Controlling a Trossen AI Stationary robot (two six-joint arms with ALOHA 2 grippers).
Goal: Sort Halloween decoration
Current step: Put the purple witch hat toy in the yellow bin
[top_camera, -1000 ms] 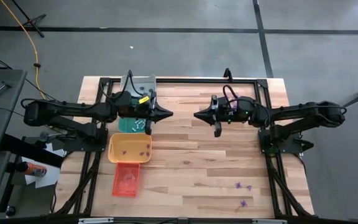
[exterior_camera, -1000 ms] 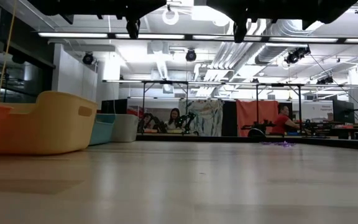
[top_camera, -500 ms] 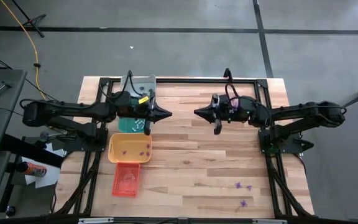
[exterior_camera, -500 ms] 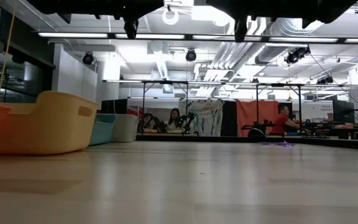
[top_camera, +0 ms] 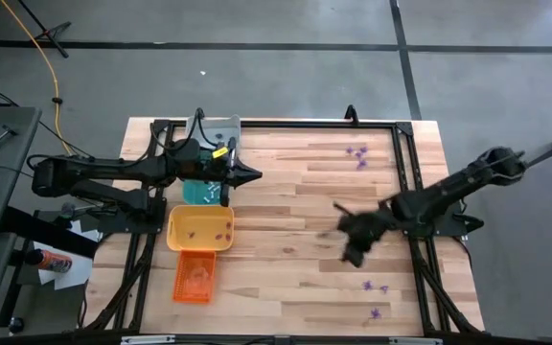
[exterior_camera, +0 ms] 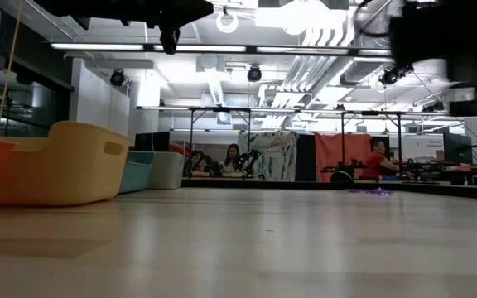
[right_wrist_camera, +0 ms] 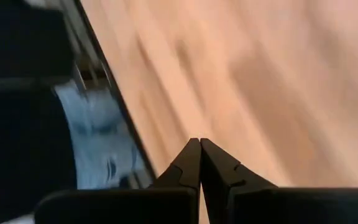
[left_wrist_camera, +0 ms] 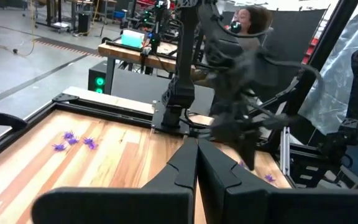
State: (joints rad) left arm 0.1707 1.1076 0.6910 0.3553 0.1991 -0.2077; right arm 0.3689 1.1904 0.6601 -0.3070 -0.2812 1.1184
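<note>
1. Sorting looks partly done: the yellow plastic tray (top_camera: 199, 228) on the wooden worktop (top_camera: 286, 249) holds a few purple specks, and the orange mesh tray (top_camera: 195, 277) just beside it, towards the worktop's near edge, seems to hold some pale bits, though these are too small to tell
2. Still loose: tiny purple Halloween trinkets (top_camera: 357, 153) lie far across the worktop from the yellow tray near the back rail, and another small cluster (top_camera: 376, 292) lies far from that tray towards the near edge
3. The teal tray (top_camera: 202, 193) touches the yellow tray's back side; it holds some small pale pieces
4. The left gripper (top_camera: 253, 174) hovers just past the teal tray, arm stretched level, jaws clenched on nothing
5. The right gripper (top_camera: 356, 251) is blurred in motion, well apart from the yellow tray and between the two purple clusters, arm angled down; jaws pressed together, empty
</note>
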